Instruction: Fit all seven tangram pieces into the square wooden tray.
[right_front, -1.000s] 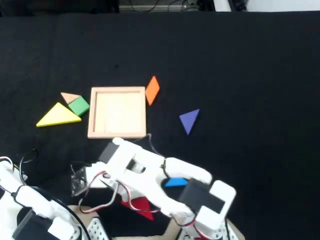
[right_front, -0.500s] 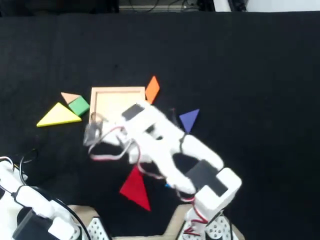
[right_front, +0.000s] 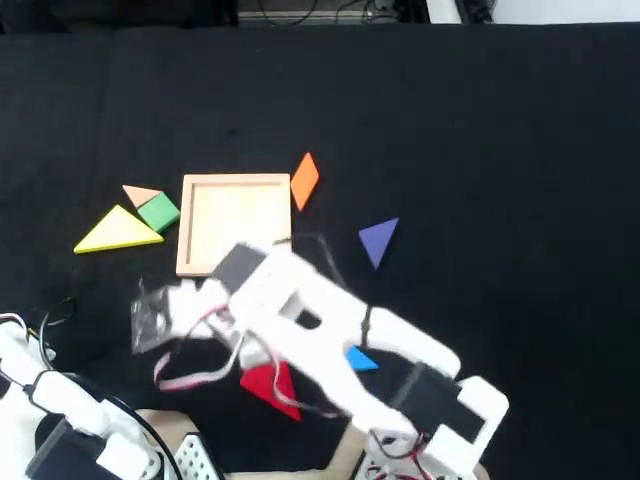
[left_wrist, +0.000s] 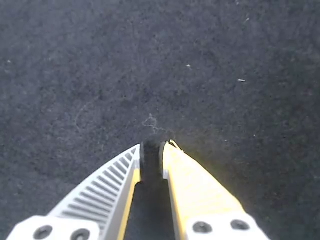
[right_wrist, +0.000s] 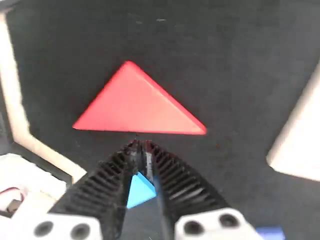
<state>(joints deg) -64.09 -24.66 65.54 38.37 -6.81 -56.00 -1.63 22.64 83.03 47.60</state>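
The square wooden tray (right_front: 185, 225) lies left of centre with nothing in it; its edge (right_wrist: 300, 130) shows in the right wrist view. The red triangle (right_front: 266, 384) (right_wrist: 137, 107) lies flat near the front edge. My right gripper (right_wrist: 140, 146) is shut, its tips just short of the triangle's long side. The blue piece (right_front: 361, 358) (right_wrist: 139, 191) shows through the gap behind the tips. The right arm (right_front: 300, 300) stretches over the tray's front corner. My left gripper (left_wrist: 152, 150) is slightly open over bare black cloth.
A yellow triangle (right_front: 118, 232), a green square (right_front: 158, 212) and a peach triangle (right_front: 140, 194) lie left of the tray. An orange parallelogram (right_front: 305, 180) touches its far right corner, and a purple triangle (right_front: 378, 240) lies further right. The left arm (right_front: 60, 430) is at the front left.
Over the last second the right arm swung from the front edge up over the tray, then came back toward the front. It now stands over the red triangle.
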